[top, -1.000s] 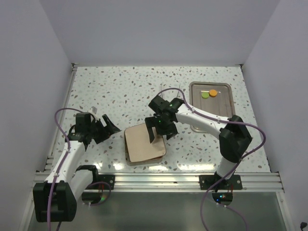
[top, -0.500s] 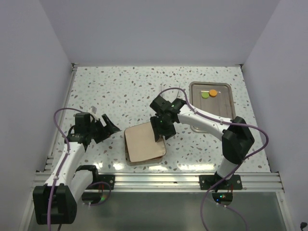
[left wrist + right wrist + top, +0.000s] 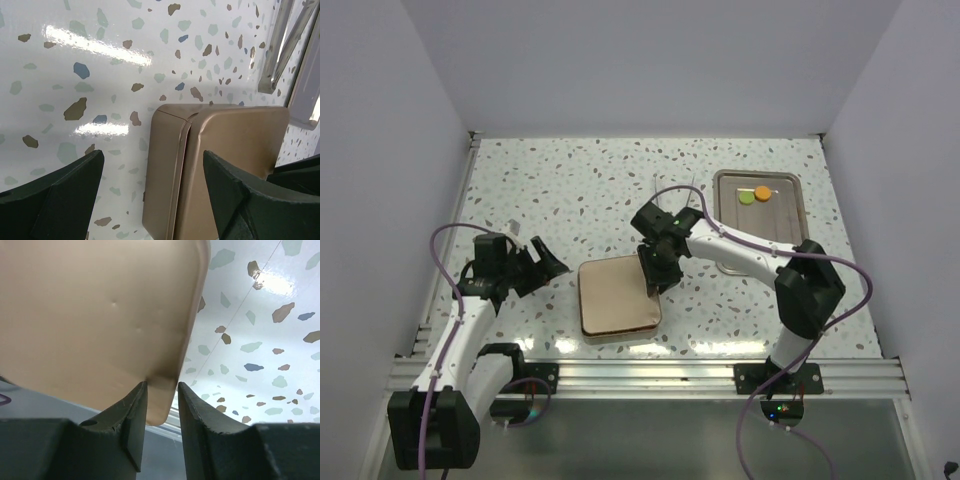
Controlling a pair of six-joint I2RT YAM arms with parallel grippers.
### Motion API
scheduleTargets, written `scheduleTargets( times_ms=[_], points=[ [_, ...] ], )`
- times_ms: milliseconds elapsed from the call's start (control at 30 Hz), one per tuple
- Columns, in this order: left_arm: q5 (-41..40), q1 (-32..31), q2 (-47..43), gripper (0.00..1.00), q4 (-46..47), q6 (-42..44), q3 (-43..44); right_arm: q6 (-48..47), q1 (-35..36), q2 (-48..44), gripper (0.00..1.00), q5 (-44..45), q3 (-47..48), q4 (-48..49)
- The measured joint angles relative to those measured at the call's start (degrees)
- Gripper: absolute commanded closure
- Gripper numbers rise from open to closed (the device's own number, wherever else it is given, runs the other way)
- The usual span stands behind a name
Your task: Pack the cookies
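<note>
A tan box [image 3: 618, 296] with its lid [image 3: 100, 315] lying flat on it sits at the middle front of the table. My right gripper [image 3: 655, 280] is at the box's right edge, and its jaws [image 3: 162, 385] are pinched on the lid's rim at a corner. To the left of the box, my left gripper [image 3: 545, 265] stands open and apart from it; the left wrist view has the box's lid seam [image 3: 187, 150] between its spread fingers [image 3: 153, 155]. Two cookies, one green [image 3: 746, 197] and one orange [image 3: 762, 192], lie on the metal tray [image 3: 790, 225].
The metal tray stands at the back right of the speckled table. White walls close in the back and both sides. A metal rail [image 3: 650, 375] runs along the near edge by the arm bases.
The lid was tilted and askew over the box; now it lies flat. My right gripper's jaws have closed in on the lid's right rim. The left arm has barely moved.
</note>
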Motion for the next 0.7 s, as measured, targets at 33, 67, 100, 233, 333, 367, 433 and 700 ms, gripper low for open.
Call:
scheduleTargets(
  times_ms=[33,67,100,233,333,367,433,700],
  points=[
    [0.0,0.0,0.0,0.15,0.0,0.0,0.0,0.0,0.0,0.1,0.66,0.0,-0.2,0.2],
    [0.0,0.0,0.0,0.15,0.0,0.0,0.0,0.0,0.0,0.1,0.67,0.0,-0.3,0.4],
    [0.0,0.0,0.0,0.15,0.0,0.0,0.0,0.0,0.0,0.1,0.67,0.0,-0.4,0.8],
    [0.0,0.0,0.0,0.15,-0.1,0.0,0.0,0.1,0.0,0.1,0.69,0.0,-1.2,1.6],
    [0.0,0.0,0.0,0.15,0.0,0.0,0.0,0.3,0.0,0.1,0.69,-0.1,-1.7,1.7],
    [0.0,0.0,0.0,0.15,0.0,0.0,0.0,0.4,0.0,0.1,0.7,-0.2,-1.7,1.8],
    [0.0,0.0,0.0,0.15,0.0,0.0,0.0,0.4,0.0,0.1,0.71,-0.2,-1.8,1.8],
    [0.8,0.0,-0.9,0.15,0.0,0.0,0.0,1.1,1.1,-0.1,0.73,-0.7,-2.4,2.1]
  ],
)
